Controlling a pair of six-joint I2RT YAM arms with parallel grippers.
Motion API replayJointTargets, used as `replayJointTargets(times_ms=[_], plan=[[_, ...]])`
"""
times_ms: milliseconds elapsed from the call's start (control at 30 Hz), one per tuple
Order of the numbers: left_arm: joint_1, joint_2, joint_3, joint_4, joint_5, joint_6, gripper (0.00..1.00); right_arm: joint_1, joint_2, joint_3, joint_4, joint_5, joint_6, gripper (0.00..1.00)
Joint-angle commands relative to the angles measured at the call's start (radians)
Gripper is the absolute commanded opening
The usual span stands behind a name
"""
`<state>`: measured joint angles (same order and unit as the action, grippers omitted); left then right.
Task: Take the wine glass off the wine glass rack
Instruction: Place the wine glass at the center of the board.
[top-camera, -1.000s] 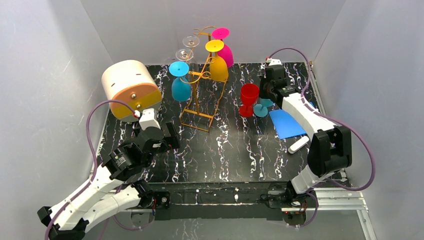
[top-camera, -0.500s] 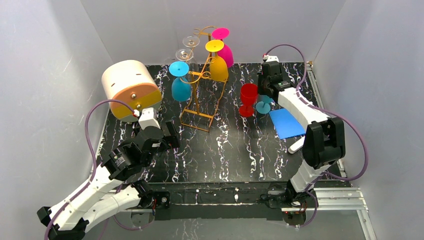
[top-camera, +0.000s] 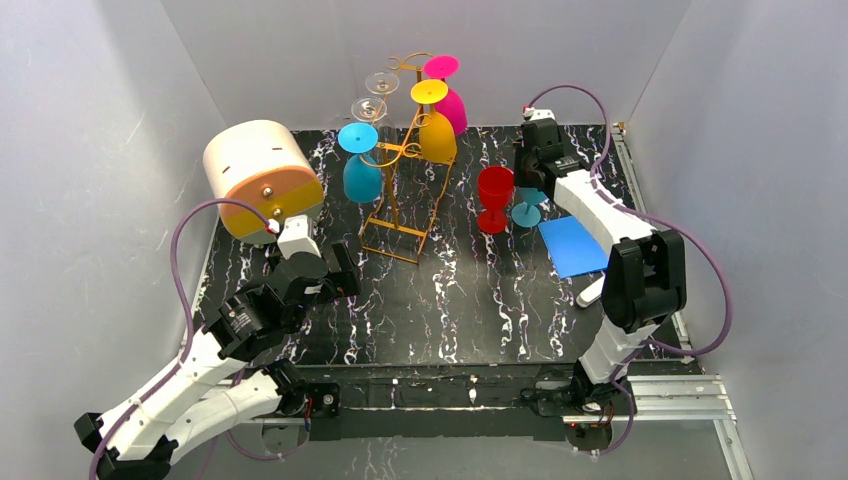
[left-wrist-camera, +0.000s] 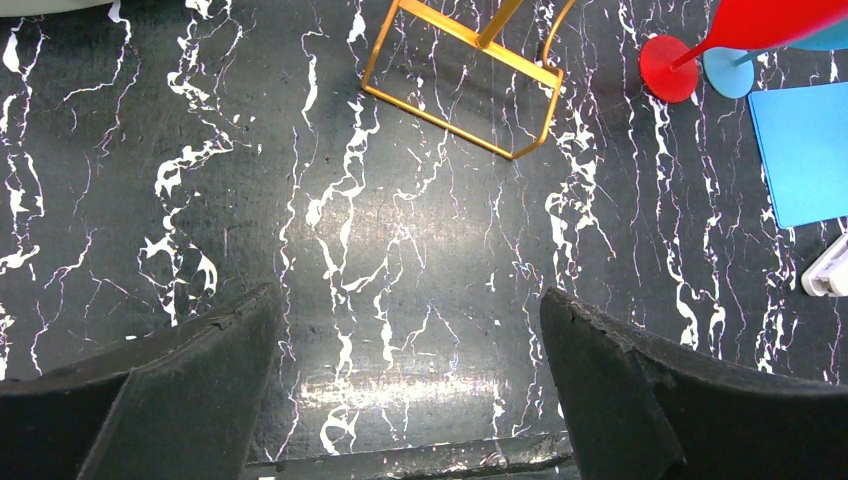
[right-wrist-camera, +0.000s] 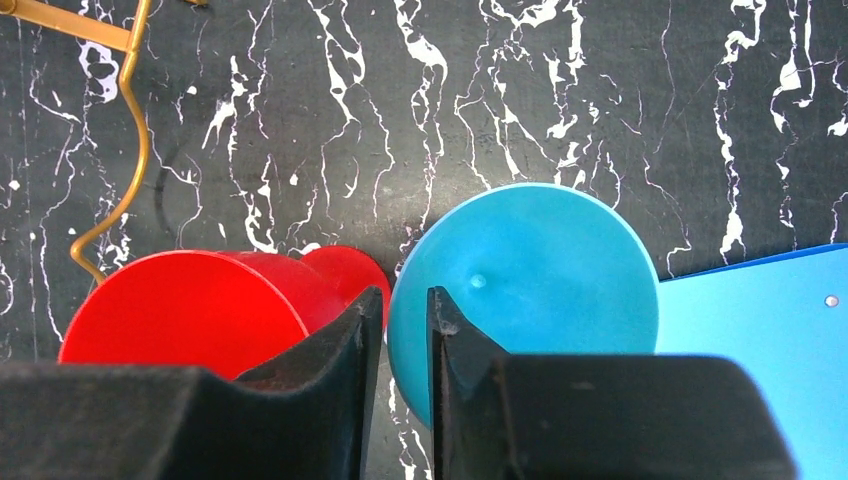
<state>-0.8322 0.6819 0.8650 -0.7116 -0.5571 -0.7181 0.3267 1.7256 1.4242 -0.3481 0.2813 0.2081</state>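
The golden wire wine glass rack (top-camera: 404, 165) stands at the back middle; its base shows in the left wrist view (left-wrist-camera: 462, 78). Blue (top-camera: 362, 172), yellow (top-camera: 436, 132), pink (top-camera: 450, 103) and clear (top-camera: 370, 106) wine glasses hang on it upside down. A red glass (top-camera: 496, 198) and a teal wine glass (top-camera: 527, 208) stand on the table to its right. My right gripper (top-camera: 531, 178) is over the teal glass (right-wrist-camera: 530, 280), jaws almost shut with its rim between them (right-wrist-camera: 405, 300). My left gripper (left-wrist-camera: 410, 320) is wide open and empty near the front left (top-camera: 335, 272).
A cream-and-orange cylindrical box (top-camera: 262, 180) lies at the back left. A blue sheet (top-camera: 572, 247) and a white object (top-camera: 596, 290) lie right of the glasses. The red glass (right-wrist-camera: 190, 305) sits right against my right gripper's left finger.
My right wrist has shifted a little left and back, and its elbow has swung inward. The teal glass now stands straighter beside the red one. The left arm has not moved.
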Motion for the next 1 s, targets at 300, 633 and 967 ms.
replayJointTargets(times_ms=[300, 633, 967], plan=[[0.005, 0.021, 0.033, 0.013, 0.002, -0.003, 0.98, -0.003, -0.008, 0.171, -0.079, 0.010, -0.008, 0.33], [0.004, 0.033, 0.038, 0.016, 0.008, 0.000, 0.98, -0.004, -0.116, 0.204, -0.078, -0.140, 0.093, 0.40], [0.005, 0.022, 0.012, 0.020, 0.069, 0.036, 0.98, -0.004, -0.019, 0.348, 0.317, -0.655, 0.671, 0.50]])
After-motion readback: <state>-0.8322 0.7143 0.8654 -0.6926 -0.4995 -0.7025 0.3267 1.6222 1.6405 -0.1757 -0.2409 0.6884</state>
